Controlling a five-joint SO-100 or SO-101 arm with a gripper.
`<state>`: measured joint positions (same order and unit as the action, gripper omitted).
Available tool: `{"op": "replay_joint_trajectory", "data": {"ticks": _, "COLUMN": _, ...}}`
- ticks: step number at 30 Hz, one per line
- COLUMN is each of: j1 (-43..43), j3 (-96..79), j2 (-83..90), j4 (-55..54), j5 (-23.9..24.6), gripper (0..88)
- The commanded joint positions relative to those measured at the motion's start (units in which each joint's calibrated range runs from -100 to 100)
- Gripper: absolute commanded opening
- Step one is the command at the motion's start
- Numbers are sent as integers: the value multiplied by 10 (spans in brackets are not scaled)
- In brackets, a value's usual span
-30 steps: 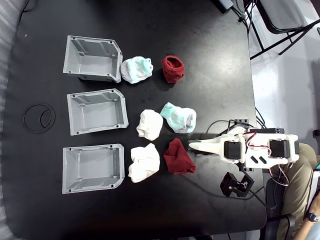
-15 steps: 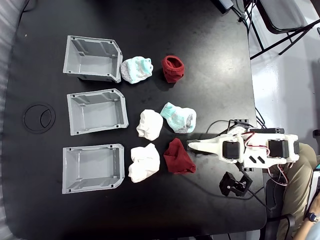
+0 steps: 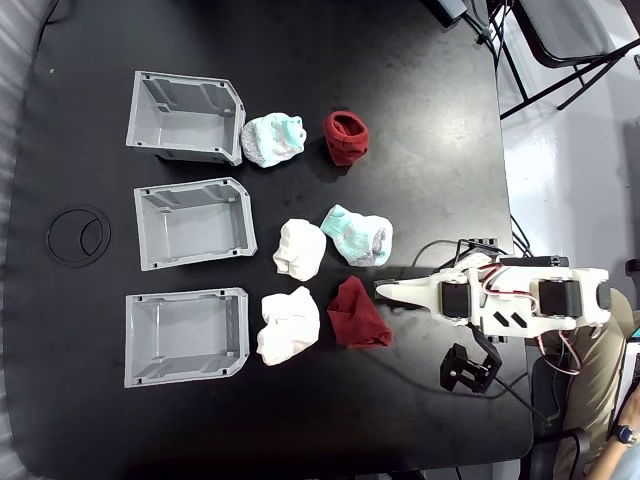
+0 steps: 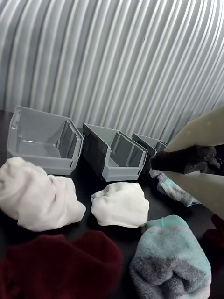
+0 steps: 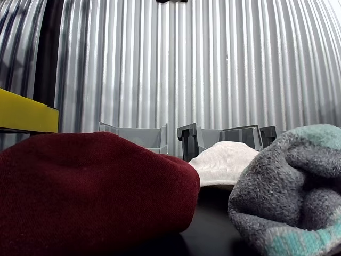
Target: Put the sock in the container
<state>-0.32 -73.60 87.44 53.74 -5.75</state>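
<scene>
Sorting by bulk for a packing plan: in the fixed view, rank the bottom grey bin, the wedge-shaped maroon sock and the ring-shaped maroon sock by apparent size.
1. Bottom grey bin, clearly largest.
2. Wedge-shaped maroon sock.
3. Ring-shaped maroon sock, slightly smaller.

A black table (image 3: 300,60) stands before a corrugated metal wall (image 4: 112,56).

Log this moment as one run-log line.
phase: approach | gripper: near sock, not touching | sock: on table, ungrasped | container: holds no sock
</scene>
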Motion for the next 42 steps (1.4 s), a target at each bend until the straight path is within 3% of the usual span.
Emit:
{"op": "replay_joint_trajectory", "data": {"ticks": 1, "j1": 3, "j3": 78, "j2": -90, "j4": 3, "j5": 2, "gripper": 12}}
{"op": "replay_joint_trajectory", "data": {"ticks": 16, "j1": 69, "j3": 326, "j2": -375, "j4": 157, "j5": 2, "gripper": 12}}
{"op": "replay_joint_trajectory", "data": {"ticks": 25, "j1": 104, "j3": 334, "j2": -425, "j4": 175, "j5": 2, "gripper": 12}}
{"op": "replay_joint_trajectory", "data": {"ticks": 42, "j1": 254, "j3": 326, "j2": -487, "j4": 175, "j5": 2, "gripper": 13}}
